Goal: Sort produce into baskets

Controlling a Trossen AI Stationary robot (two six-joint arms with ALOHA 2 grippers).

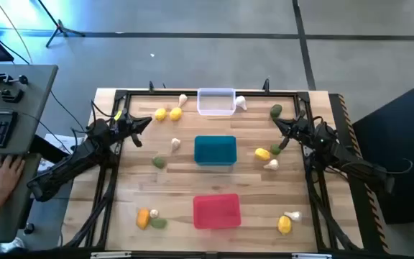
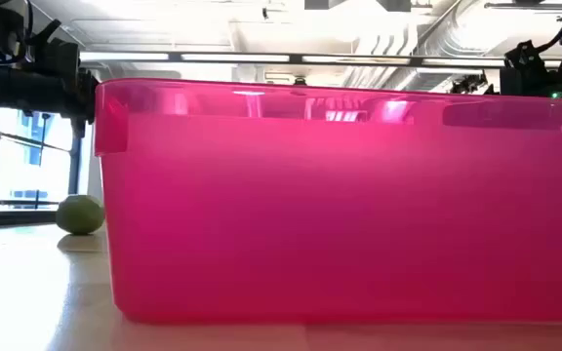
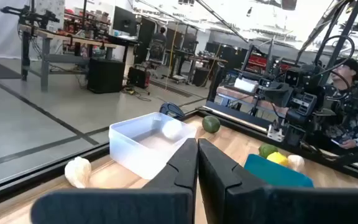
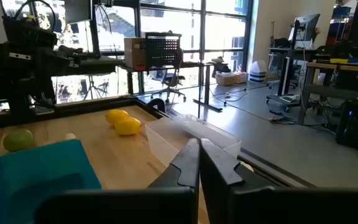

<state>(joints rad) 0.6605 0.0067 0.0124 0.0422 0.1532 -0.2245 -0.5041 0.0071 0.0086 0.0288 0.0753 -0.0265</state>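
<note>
Waiting at opposite worktop (image 1: 178, 169) edges, both end effectors pressed together and empty: left end effector (image 1: 145, 121) at left, right end effector (image 1: 276, 120) at right; produce lies scattered, none visibly sorted into the clear basket (image 1: 215, 101), teal basket (image 1: 215, 150) or red basket (image 1: 216, 211); two yellow fruits (image 1: 167, 113) sit just beside the left tip, toward the centre; green lump (image 1: 275, 110) sits nearest the right

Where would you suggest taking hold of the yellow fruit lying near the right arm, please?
Probably across the narrow middle of the yellow fruit, coming straight down. It lies flat on the table, a green piece and a white bulb crowd its right, and its left side is free.
</note>
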